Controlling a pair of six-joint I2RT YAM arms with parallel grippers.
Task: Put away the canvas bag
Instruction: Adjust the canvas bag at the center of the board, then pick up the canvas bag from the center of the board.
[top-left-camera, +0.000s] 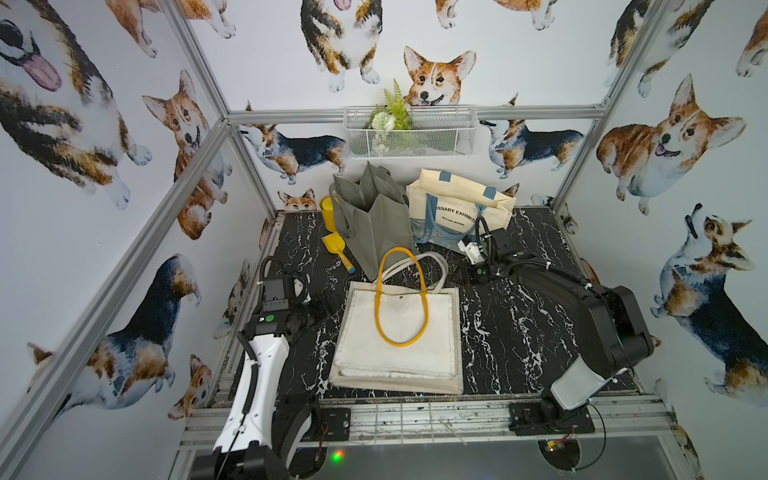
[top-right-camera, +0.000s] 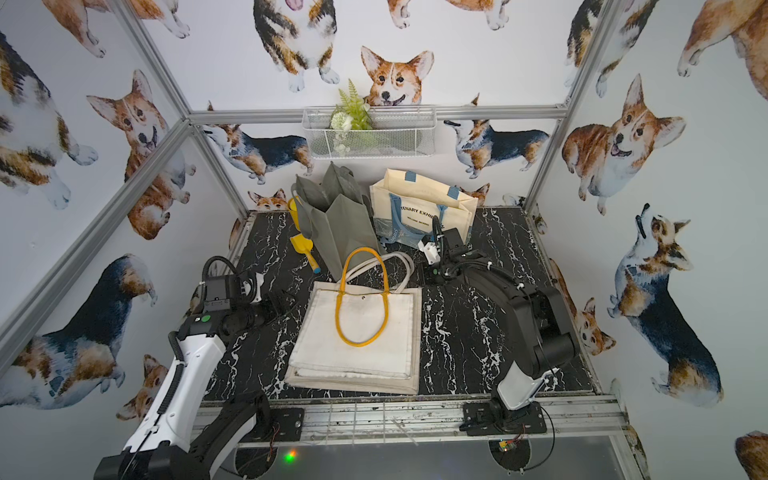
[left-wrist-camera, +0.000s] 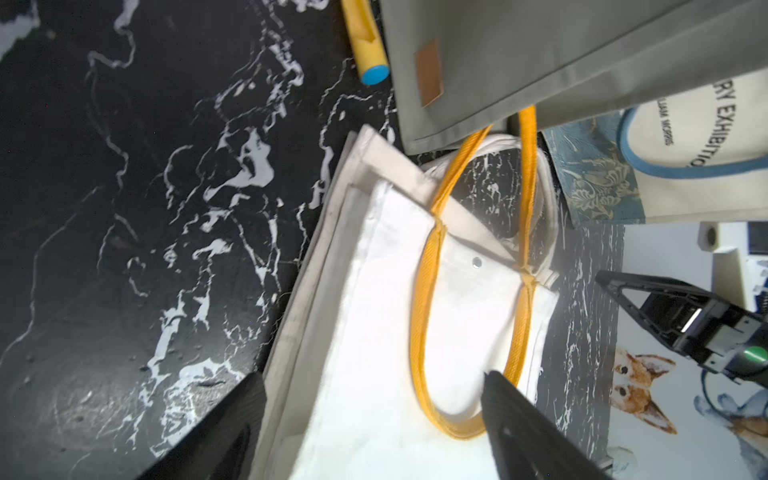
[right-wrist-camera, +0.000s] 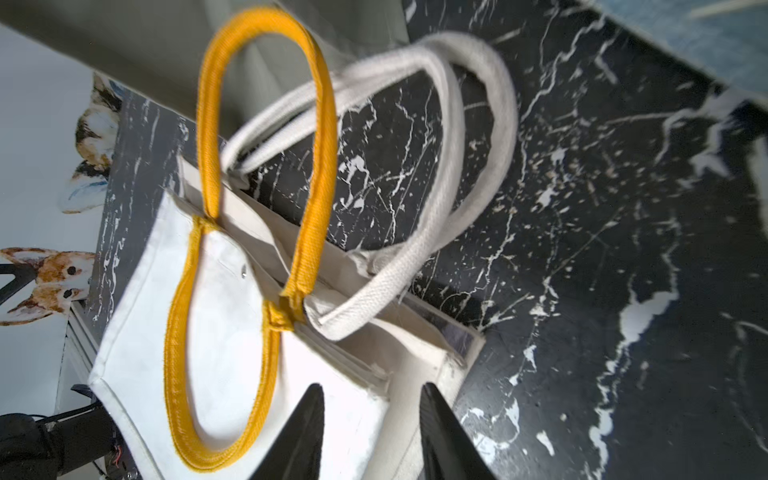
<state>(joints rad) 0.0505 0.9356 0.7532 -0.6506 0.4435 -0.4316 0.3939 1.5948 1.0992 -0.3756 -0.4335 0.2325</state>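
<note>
A white canvas bag (top-left-camera: 361, 332) with yellow handles (top-left-camera: 399, 253) lies flat mid-table, on top of a larger cream bag (top-left-camera: 415, 384) whose white handles (top-left-camera: 440, 266) loop toward the back. In the left wrist view my left gripper (left-wrist-camera: 374, 386) stands open, its fingers wide apart over the white bag (left-wrist-camera: 374, 332) near the lower yellow handle loop (left-wrist-camera: 419, 332); it grips nothing. In the right wrist view my right gripper (right-wrist-camera: 372, 390) is open, hovering over the bags' back right corner (right-wrist-camera: 399, 399) with nothing clamped. The white handles (right-wrist-camera: 457, 124) look blurred.
A grey bag (top-left-camera: 374, 224) and a cream tote with blue handles (top-left-camera: 457, 208) stand at the back of the black marble table (top-left-camera: 519, 324). A yellow shovel (top-left-camera: 336, 249) and bucket (top-left-camera: 326, 208) lie back left. A wire basket (top-left-camera: 436, 133) hangs on the back wall.
</note>
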